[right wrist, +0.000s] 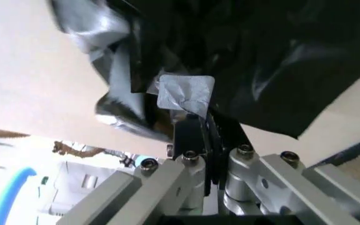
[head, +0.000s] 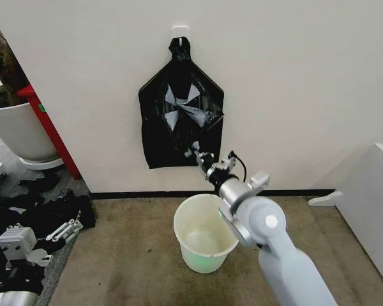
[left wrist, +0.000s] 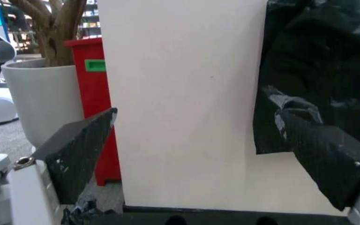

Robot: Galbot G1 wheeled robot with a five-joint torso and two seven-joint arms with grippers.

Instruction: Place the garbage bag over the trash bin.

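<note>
Right claw (head: 195, 153) you see clamped on the hanging crinkled glossy black plastic garbage bag (head: 179, 118), above the round cream-white plastic trash bin (head: 201, 245); left claw (left wrist: 198, 154) spread apart.

Right tool (head: 193, 153) clamped, raised; left tool (head: 67, 228) spread, raised.

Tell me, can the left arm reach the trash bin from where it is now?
Probably yes. The left claw is up at the robot's left and open, and bare floor lies between it and the trash bin. The right claw is up at the garbage bag, away from that path.
</note>
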